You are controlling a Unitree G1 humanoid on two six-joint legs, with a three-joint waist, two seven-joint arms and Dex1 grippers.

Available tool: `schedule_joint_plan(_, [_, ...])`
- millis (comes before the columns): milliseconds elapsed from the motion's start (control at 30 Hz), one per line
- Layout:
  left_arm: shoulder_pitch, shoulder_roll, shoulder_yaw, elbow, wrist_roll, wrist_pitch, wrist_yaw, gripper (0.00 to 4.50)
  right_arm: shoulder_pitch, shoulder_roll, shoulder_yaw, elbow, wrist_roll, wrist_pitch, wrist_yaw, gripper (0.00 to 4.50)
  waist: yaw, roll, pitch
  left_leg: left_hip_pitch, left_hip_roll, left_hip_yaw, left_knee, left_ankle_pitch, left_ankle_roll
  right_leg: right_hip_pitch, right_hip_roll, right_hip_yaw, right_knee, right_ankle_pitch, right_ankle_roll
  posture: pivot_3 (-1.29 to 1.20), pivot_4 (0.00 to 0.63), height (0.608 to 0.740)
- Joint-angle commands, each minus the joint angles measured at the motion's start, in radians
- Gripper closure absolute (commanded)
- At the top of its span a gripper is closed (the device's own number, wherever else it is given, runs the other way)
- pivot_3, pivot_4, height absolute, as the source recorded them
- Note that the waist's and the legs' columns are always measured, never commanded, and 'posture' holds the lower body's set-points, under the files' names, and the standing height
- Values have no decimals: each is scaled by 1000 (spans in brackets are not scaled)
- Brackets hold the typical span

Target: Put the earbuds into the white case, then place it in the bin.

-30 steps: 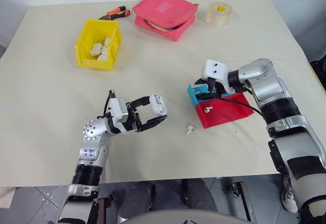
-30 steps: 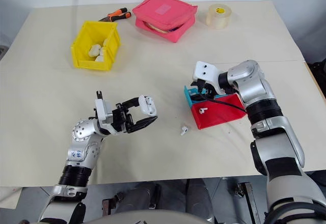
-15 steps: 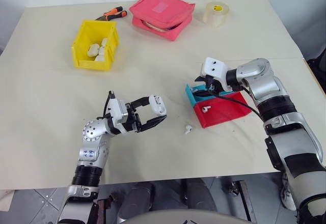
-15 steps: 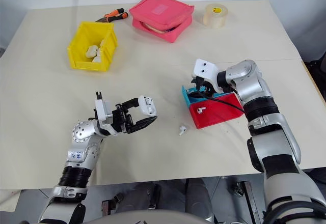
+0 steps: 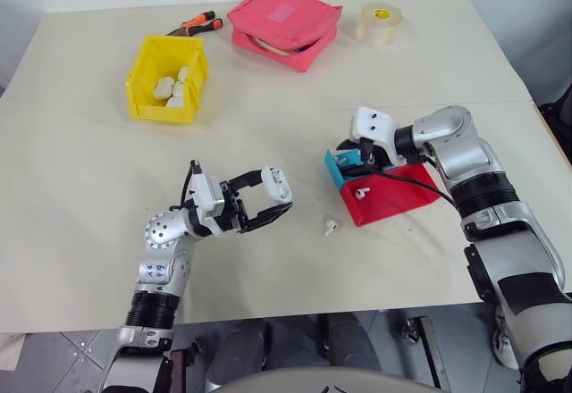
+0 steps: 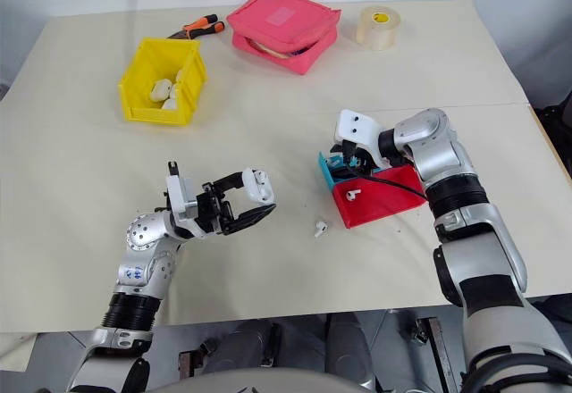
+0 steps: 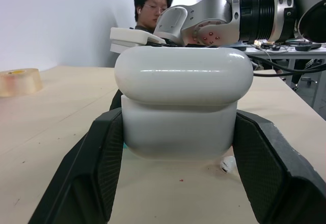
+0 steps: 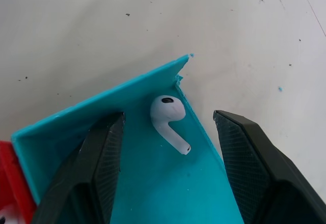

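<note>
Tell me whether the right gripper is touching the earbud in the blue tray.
Apart. The right wrist view shows the earbud lying in the blue tray between open fingers, gaps both sides.

Bin [image 5: 167,79] far left — trays [image 5: 380,189] right, one earbud [image 5: 330,227] between

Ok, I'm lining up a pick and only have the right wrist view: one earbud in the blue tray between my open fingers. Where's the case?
Observer: The white case is clamped in the left gripper, held above the table.
Operator: Any earbuds I can't see?
Observer: A second earbud lies in the red tray next to the blue one.
Operator: Just that one?
Observer: A third earbud lies loose on the table, between the red tray and the left gripper.
Operator: And the bin?
Observer: The yellow bin sits at the far left, with white items already inside.
</note>
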Motion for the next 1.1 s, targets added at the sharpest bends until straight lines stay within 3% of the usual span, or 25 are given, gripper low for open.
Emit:
schedule_joint_plan(33, [8, 6, -1, -49, -4, -12, 2, 1701, 0, 7, -22, -35, 23, -31, 12, 2151, 0, 0, 0, 0, 0, 0, 0, 0, 0, 0, 0, 0, 0, 0, 0, 0, 150, 740])
schedule_joint_plan(200, [8, 6, 0, -49, -4, -11, 3, 1701, 0, 11, -28, -36, 30, -49, 11, 3913, 0, 0, 0, 0, 0, 0, 0, 0, 0, 0, 0, 0, 0, 0, 0, 0, 150, 740])
schedule_joint_plan(233, [7, 5, 0, -48, -4, -11, 4, 1701, 0, 11, -29, -35, 30, -52, 9, 4028, 0, 0, 0, 0, 0, 0, 0, 0, 0, 0, 0, 0, 0, 0, 0, 0, 150, 740])
schedule_joint_plan(633, [-9, 0, -2, -27, -3, -13, 0, 1701, 3, -53, -49, -27, 16, -10, -38, 4024, 1, 0, 0, 0, -1, 0, 0, 0, 0, 0, 0, 0, 0, 0, 0, 0, 150, 740])
schedule_joint_plan(1100, [-32, -4, -3, 2, -1, -16, -7, 1701, 46, -121, -55, -131, 24, 87, 3, 4024, 2, 0, 0, 0, -1, 0, 0, 0, 0, 0, 0, 0, 0, 0, 0, 0, 150, 740])
